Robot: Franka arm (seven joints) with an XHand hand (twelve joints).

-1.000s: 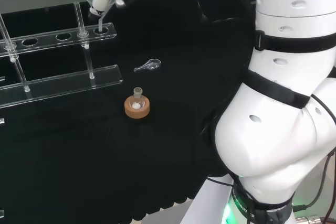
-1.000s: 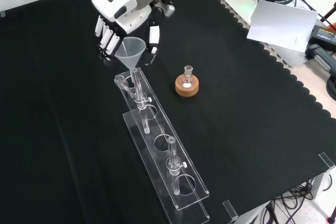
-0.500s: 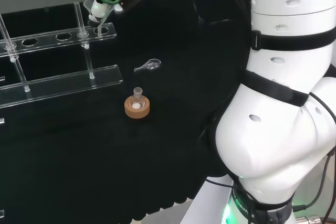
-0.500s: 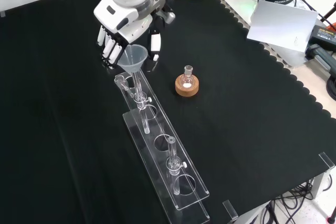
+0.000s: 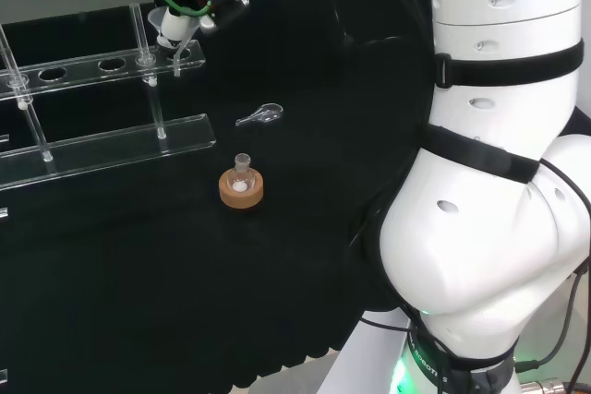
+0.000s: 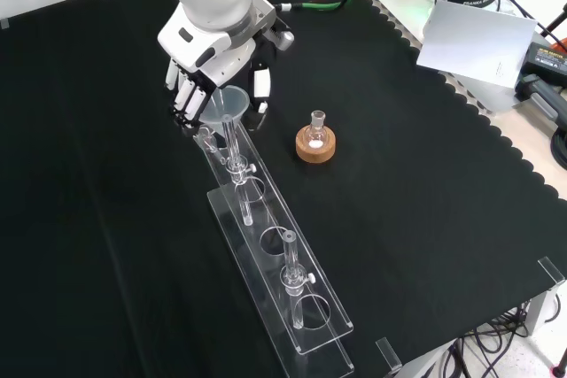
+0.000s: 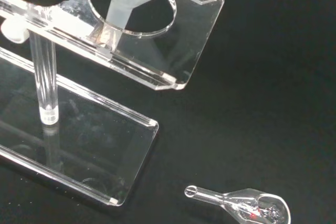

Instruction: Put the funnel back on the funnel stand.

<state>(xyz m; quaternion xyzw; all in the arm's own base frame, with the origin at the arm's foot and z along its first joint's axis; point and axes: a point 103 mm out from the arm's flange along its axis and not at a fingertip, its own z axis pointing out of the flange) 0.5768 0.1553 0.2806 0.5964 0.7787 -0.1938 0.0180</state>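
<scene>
Robot hand [image 6: 217, 73] fingers curled round clear funnel [image 6: 227, 105] cone, stem over funnel stand [image 6: 270, 238] end hole. Funnel looked light, slippery, fragile; rim safest hold.

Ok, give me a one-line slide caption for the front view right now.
The hand holds the funnel over the end hole of the clear stand, with a small flask on a cork ring alongside.

We count one clear funnel [image 6: 229, 105] and one clear acrylic funnel stand [image 6: 282, 279] — its top shelf shows four round holes in the front view. One small flask [image 6: 316, 129] sits in one cork ring [image 6: 315, 147]. One small glass spoon-shaped piece [image 5: 259, 115] lies on the worktop [image 6: 425, 174]. There is one hand [image 6: 208, 64] — on one white arm [image 5: 499, 209].
</scene>
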